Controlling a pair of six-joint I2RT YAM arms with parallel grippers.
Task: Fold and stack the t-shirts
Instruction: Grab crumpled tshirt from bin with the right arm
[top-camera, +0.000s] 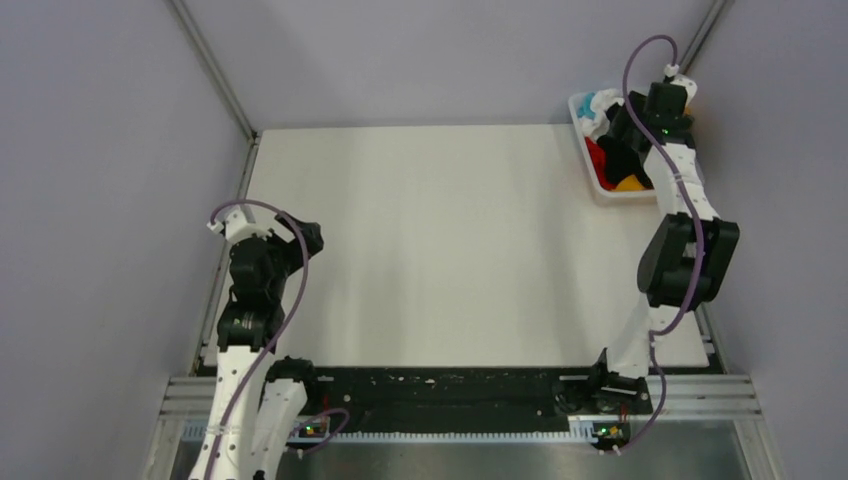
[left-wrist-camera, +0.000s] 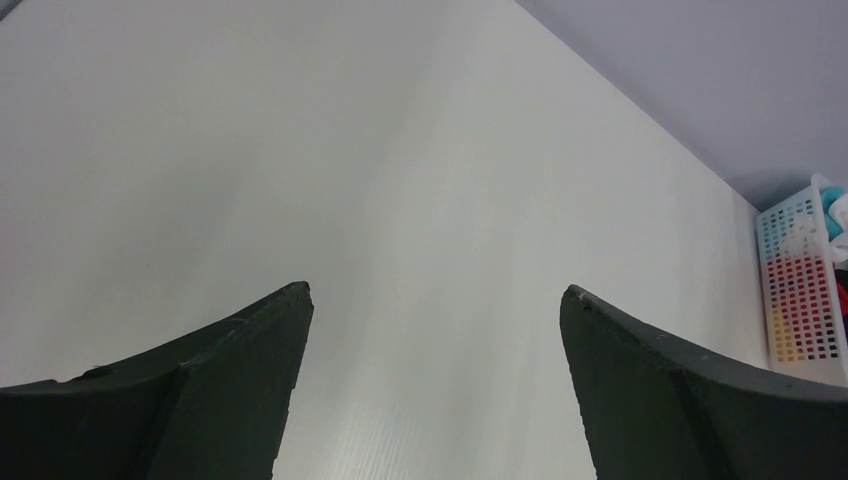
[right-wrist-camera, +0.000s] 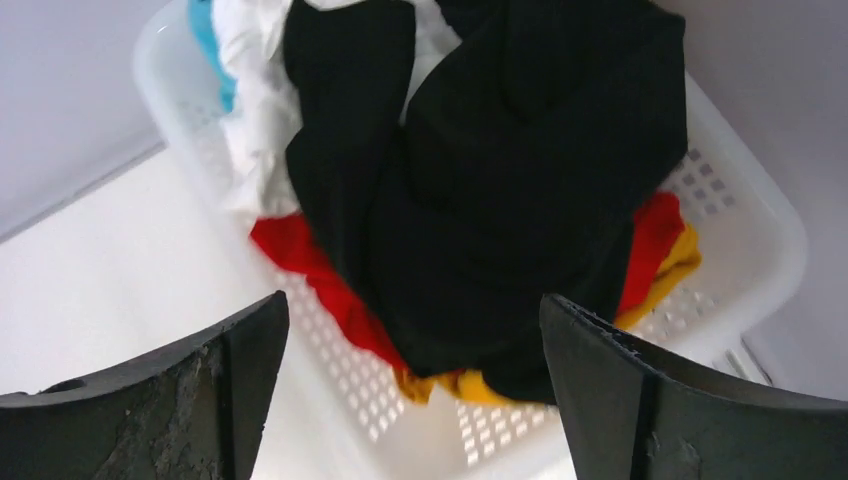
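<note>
First pick: our right gripper (right-wrist-camera: 413, 305) gapes over the black shirt (right-wrist-camera: 520, 170) in the basket (right-wrist-camera: 745, 215), left gripper (left-wrist-camera: 435, 292) open too; next we lower and pinch.

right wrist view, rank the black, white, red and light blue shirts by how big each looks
1. black shirt, by far the largest
2. white shirt and red shirt, too alike in visible area to rank
3. light blue shirt, only a sliver showing, mostly covered
</note>
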